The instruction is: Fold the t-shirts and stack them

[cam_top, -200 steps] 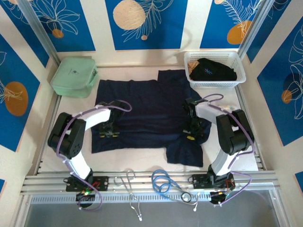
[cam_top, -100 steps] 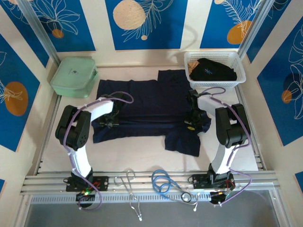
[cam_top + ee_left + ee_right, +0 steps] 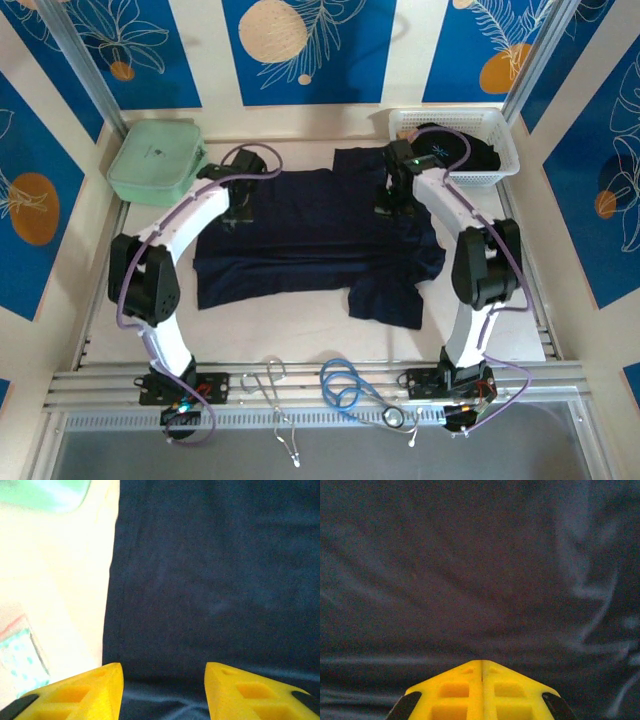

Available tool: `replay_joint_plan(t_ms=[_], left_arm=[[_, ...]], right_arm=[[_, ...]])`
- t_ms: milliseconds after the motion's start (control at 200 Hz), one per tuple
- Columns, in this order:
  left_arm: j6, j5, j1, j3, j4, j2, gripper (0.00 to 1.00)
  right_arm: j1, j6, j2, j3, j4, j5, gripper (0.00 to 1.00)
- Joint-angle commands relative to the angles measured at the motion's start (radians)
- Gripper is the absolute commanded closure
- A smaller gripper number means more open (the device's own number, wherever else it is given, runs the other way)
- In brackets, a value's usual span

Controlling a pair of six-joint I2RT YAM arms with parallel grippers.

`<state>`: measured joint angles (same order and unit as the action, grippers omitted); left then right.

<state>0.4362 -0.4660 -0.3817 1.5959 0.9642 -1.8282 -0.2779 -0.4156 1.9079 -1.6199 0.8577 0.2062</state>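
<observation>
Top external: judged the task barely begun. Saw one navy t-shirt [image 3: 310,240] lying spread on the table [image 3: 300,330], rumpled at its near right corner, not folded neatly. Saw a second t-shirt [image 3: 480,157] bunched in the basket [image 3: 497,120], nothing stacked. Found both arms stretched far forward. Placed the left gripper [image 3: 236,215] [image 3: 162,667] at the shirt's far left edge, jaws spread above cloth. Placed the right gripper [image 3: 388,205] [image 3: 481,662] over its far right part, jaws pressed together; could not tell whether pinching cloth.
</observation>
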Motion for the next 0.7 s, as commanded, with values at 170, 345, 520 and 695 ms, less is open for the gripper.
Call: replay_joint_plan(t_ms=[170, 345, 520, 695], left_arm=[[-0.069, 0.038, 0.101, 0.209, -0.128, -0.302, 0.58], [-0.080, 0.032, 0.124, 0.257, -0.184, -0.403, 0.61], [-0.087, 0.013, 0.131, 0.278, -0.155, -0.464, 0.62], [-0.086, 0.045, 0.133, 0.253, -0.101, -0.501, 0.65]], right_arm=[[0.000, 0.234, 0.386, -0.362, -0.011, 0.082, 1.00], [0.018, 0.252, 0.551, -0.564, 0.046, 0.096, 1.00], [0.016, 0.242, 0.661, -0.704, 0.152, 0.111, 1.00], [0.005, 0.217, 0.658, -0.687, 0.208, 0.092, 1.00]])
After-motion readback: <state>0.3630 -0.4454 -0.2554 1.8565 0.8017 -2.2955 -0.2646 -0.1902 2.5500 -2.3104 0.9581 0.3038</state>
